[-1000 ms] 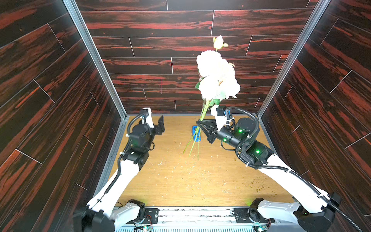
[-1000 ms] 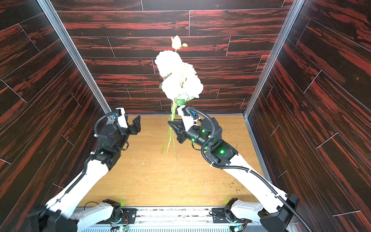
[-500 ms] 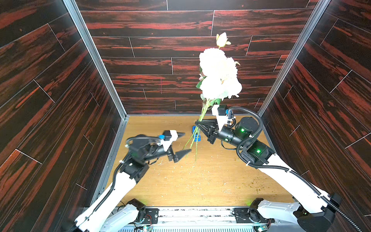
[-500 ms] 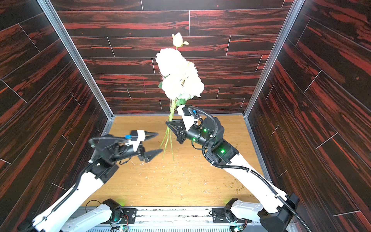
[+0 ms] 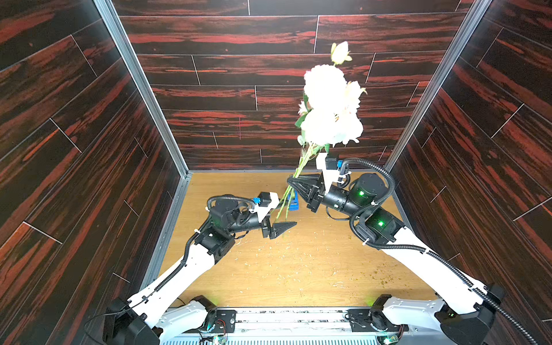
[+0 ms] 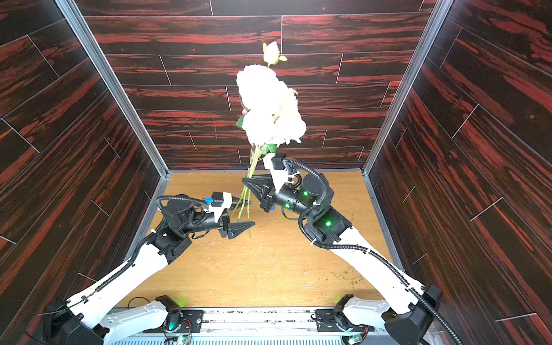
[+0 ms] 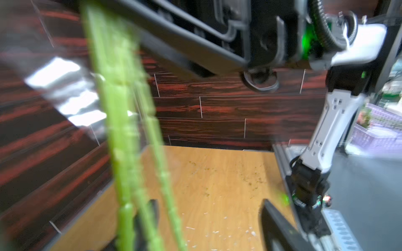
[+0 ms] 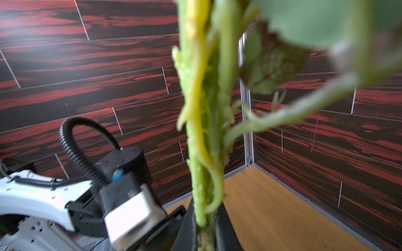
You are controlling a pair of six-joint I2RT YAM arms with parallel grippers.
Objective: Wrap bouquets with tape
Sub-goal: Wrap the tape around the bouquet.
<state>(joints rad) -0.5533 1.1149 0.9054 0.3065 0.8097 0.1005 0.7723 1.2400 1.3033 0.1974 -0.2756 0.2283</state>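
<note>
Set within a booth of dark, red-streaked panel walls (image 5: 224,68) over a pale wooden tabletop (image 5: 298,268) strewn with small flecks. Held the bouquet (image 5: 327,119) upright and clear of the tabletop toward the back right, pale blooms and one bud uppermost against the rear wall, green stems (image 7: 121,130) slanting down toward the middle in both top views. Clamped those stems about midway in the right gripper (image 5: 292,180), jaws closed tight on them; recorded in the right wrist view a yellowish strip (image 8: 196,87) lying along the stems, possibly tape already laid, though too blurred to settle. Posed the left gripper (image 5: 291,213) at the free stem ends below that grip, jaws parted, nothing pinched; placed the stems, in the left wrist view, close against one finger (image 7: 150,210) and well apart from its mate. Stood the blue tape dispenser (image 5: 294,204) on the tabletop behind the stems, mostly hidden; could not make out its roll. Judged the step in hand as taking a second hold on the lower stems, with the wrap unfinished or at least unconfirmed. Called next for centring the left jaws about all the stems and closing without splaying them, then for reaching the dispenser while one grip steadied the bunch.
</note>
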